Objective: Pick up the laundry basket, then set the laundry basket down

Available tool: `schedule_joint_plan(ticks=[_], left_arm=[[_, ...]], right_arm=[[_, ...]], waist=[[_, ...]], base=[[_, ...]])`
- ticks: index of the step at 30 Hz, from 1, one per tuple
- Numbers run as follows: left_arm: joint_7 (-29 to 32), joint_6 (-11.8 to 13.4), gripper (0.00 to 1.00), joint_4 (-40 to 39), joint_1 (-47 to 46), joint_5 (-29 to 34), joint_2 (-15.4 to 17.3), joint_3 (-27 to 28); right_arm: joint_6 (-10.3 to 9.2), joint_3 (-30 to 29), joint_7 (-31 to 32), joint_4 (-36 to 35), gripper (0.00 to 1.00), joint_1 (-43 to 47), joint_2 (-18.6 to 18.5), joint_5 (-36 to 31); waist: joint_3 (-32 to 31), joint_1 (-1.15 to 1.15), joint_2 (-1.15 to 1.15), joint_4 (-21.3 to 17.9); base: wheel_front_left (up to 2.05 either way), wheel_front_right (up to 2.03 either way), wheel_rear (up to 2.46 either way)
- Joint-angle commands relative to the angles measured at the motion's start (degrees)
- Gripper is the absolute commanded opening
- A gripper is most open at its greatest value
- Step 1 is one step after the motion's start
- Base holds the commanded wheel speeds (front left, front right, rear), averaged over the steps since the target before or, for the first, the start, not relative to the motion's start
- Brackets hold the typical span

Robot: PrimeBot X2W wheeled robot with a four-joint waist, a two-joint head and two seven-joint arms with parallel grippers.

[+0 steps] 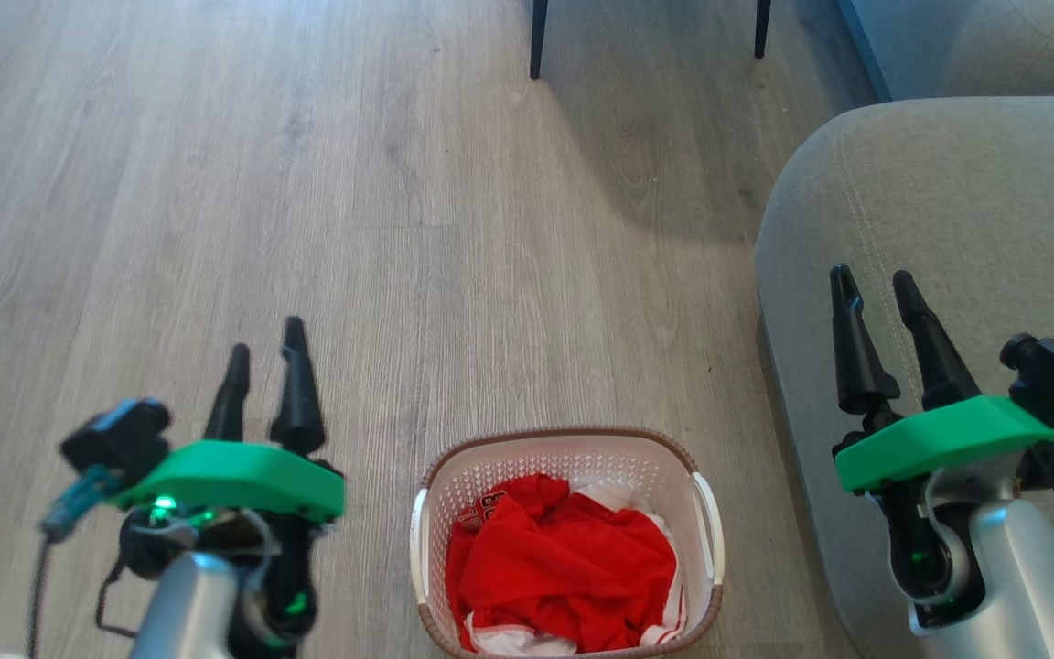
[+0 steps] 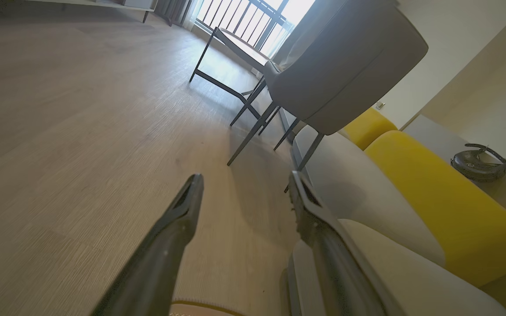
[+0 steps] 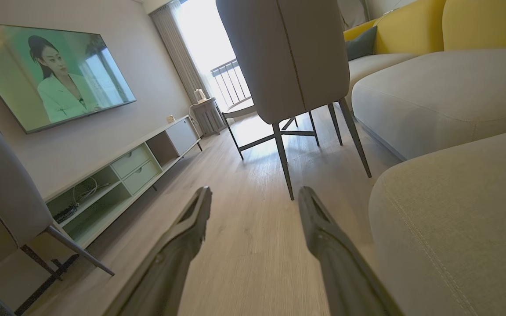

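Left arm: forearm enters lower left of head view, left tool [image 1: 265, 340] pointing up-frame, fingers parted narrowly, holding nothing.
Right arm: forearm at lower right, right tool [image 1: 873, 276] also pointing up-frame, fingers parted by a similar gap, empty (in the picture it lies over the grey sofa [image 1: 948, 201]).
The laundry basket [image 1: 573, 432] stands upright on the wood floor [image 1: 307, 183], bottom centre between the two arms, touching neither. Opening faces up; white handles at frame left and right, long axis apparently left-right (lower rim meets the frame edge). Red garment [image 1: 564, 567] inside.
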Motion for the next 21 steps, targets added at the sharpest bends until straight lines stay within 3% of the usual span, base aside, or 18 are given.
schedule_joint_plan(ticks=[1,9,12,21], left_arm=[[-0.47,0.1,1.0,-2.29,-3.29,0.85,0.78,1.25],[-1.81,7.78,1.0,0.63,-5.26,8.99,4.83,-8.38],[-2.31,9.62,1.0,1.94,-6.28,10.16,5.7,-11.11],[-3.82,11.3,1.0,2.7,-8.09,12.71,6.61,-14.85]], right_arm=[[0.23,0.76,-0.59,-2.56,1.0,-3.07,-0.81,-1.11],[0.26,0.76,-1.93,-2.13,1.0,-2.24,0.12,-6.08],[0.27,0.84,-2.44,-0.44,1.0,-1.77,0.35,-7.48],[0.3,2.44,-3.94,5.84,1.0,-1.63,0.58,-10.29]], waist=[[0.0,0.0,0.0,0.0],[-0.44,0.0,0.0,0.08],[-0.61,0.0,0.0,0.15],[-0.75,0.0,0.0,0.37]], base=[[0.0,0.0,0.0],[0.0,0.0,0.0],[0.0,0.0,0.0],[0.0,0.0,0.0]])
